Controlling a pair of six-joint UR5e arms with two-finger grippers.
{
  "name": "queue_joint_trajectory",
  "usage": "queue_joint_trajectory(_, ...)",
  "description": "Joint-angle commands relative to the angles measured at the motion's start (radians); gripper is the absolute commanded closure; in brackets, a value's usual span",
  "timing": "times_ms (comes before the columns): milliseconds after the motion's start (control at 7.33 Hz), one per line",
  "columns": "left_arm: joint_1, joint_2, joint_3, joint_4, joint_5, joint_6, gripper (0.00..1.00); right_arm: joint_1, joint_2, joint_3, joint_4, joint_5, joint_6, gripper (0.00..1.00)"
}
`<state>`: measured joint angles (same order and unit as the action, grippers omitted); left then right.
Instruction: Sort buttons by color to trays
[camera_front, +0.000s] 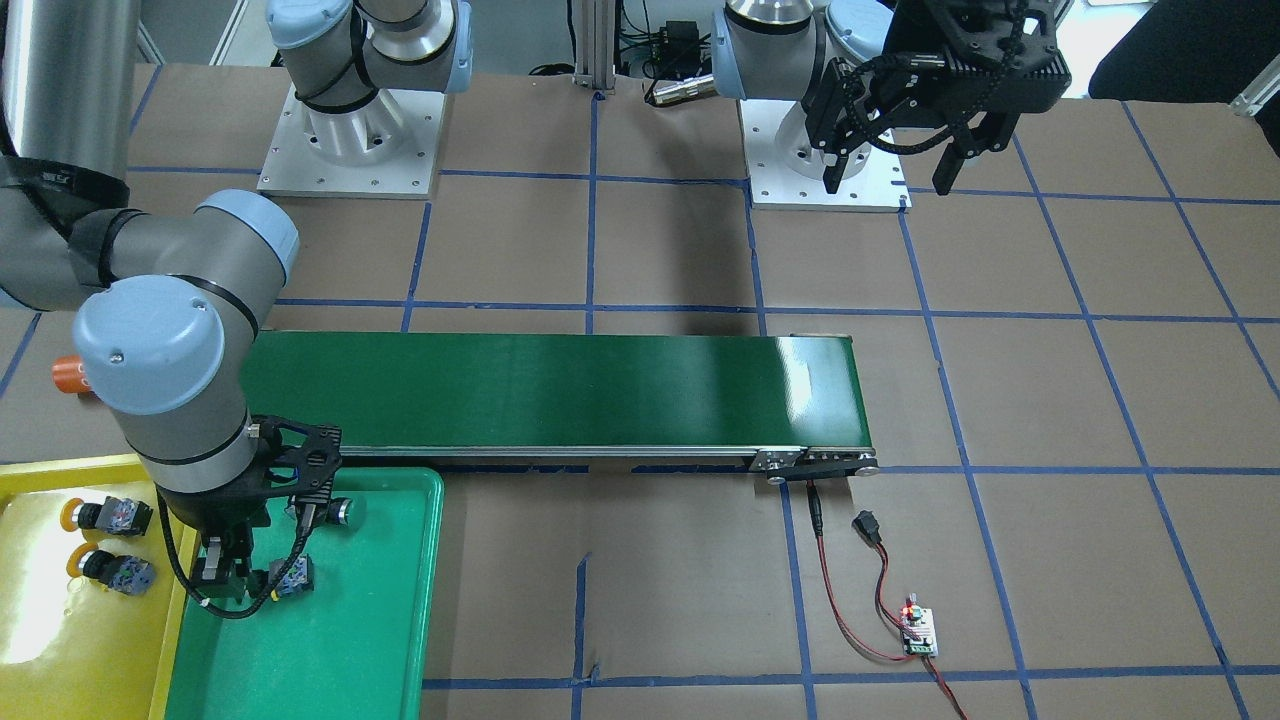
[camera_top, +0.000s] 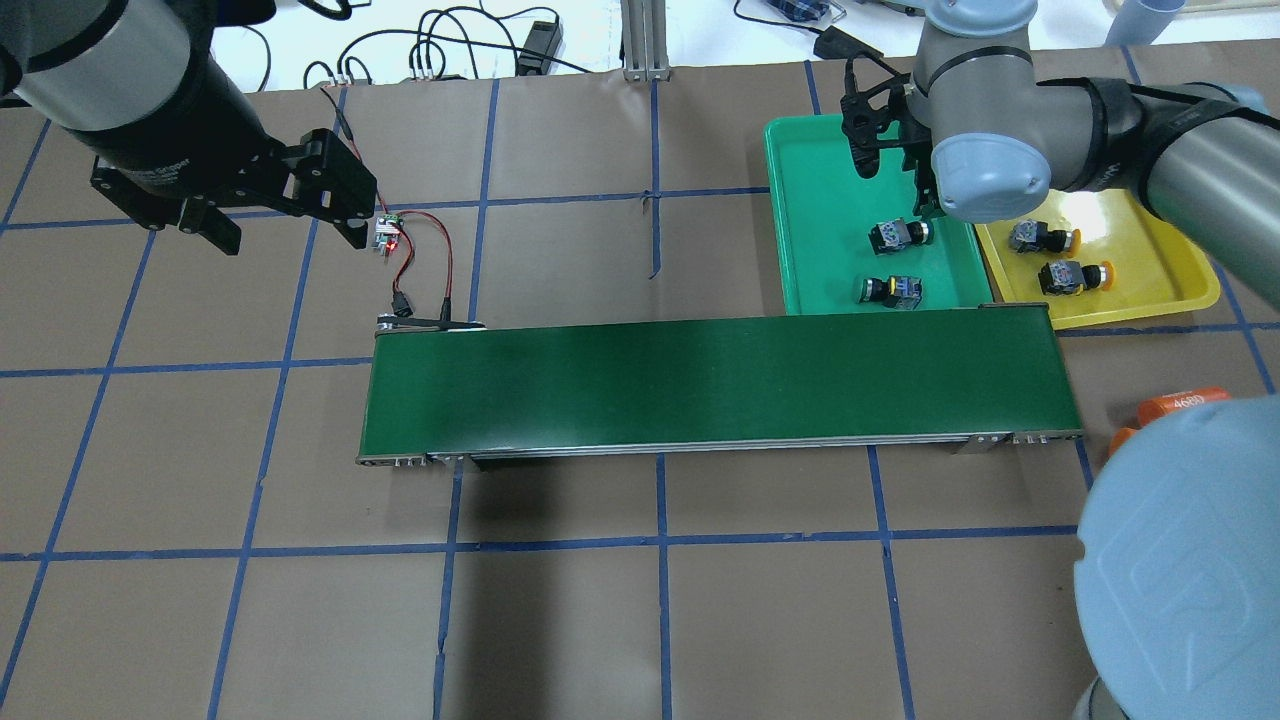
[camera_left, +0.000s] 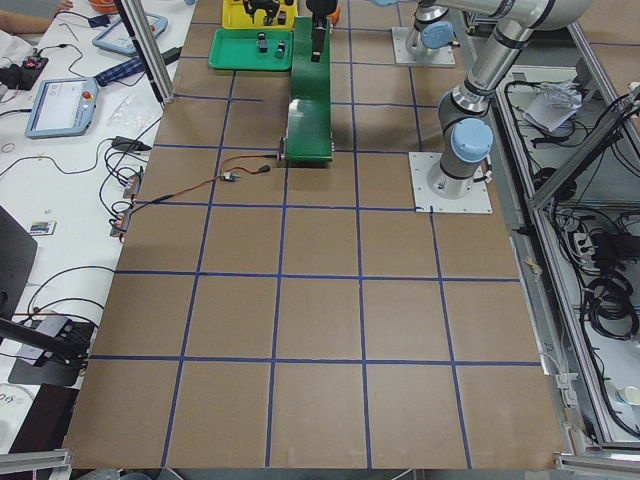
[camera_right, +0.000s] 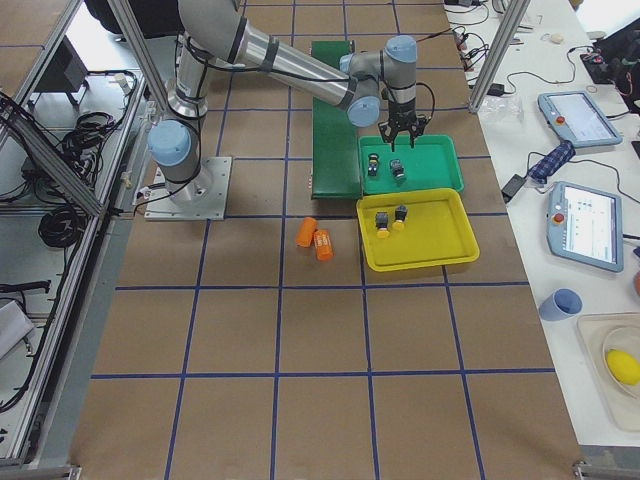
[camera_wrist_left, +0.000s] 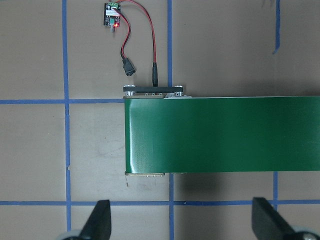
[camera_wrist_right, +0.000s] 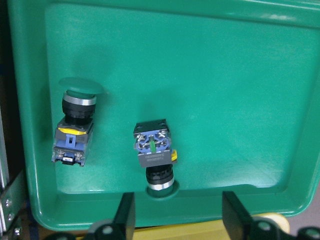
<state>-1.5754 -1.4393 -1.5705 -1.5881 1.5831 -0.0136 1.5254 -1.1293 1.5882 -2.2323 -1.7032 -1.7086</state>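
Right tool (camera_wrist_right: 178, 205) released, empty, above green tray (camera_wrist_right: 225, 60); left tool (camera_wrist_left: 180, 202) released, empty.

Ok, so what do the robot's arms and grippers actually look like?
The left arm and right arm are silver-grey tubes with light-blue joint caps and black rings. The left gripper and right gripper are mostly black, with two fingers each. Black cables loop beside each wrist mount.
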Motion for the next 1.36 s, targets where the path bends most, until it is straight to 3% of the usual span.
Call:
queue_joint_trajectory(0, 0.0, 0.0, 0.0, 0.0, 0.0, -0.003, 0.0, 0.002, -0.082, -0.029, 0.112, 0.059, 0.003, 0.21)
queue_joint_trajectory(136, 0.0, 0.0, -0.002, 0.0, 0.0, -0.003, 0.0, 0.013, -0.146, -0.04, 0.225, 0.062, 0.01, 0.22)
queue_joint_trajectory(546, 0.0, 0.002, 0.0, 0.0, 0.0, -0.008, 0.0, 0.106, -0.294, -0.048, 0.399, 0.062, 0.247, 0.21)
queue_joint_trajectory(682, 0.0, 0.004, -0.002, 0.0, 0.003, -0.006, 0.0, 0.11, -0.34, -0.063, 0.461, 0.066, 0.309, 0.17)
queue_joint_trajectory(955, 0.0, 0.002, -0.002, 0.0, 0.0, -0.005, 0.0, 0.111, -0.365, -0.164, 0.629, 0.099, 0.49, 0.01)
queue_joint_trajectory(1228, 0.0, 0.002, -0.002, 0.0, 0.0, -0.006, 0.0, 0.11, -0.406, -0.192, 0.672, 0.091, 0.561, 0.0)
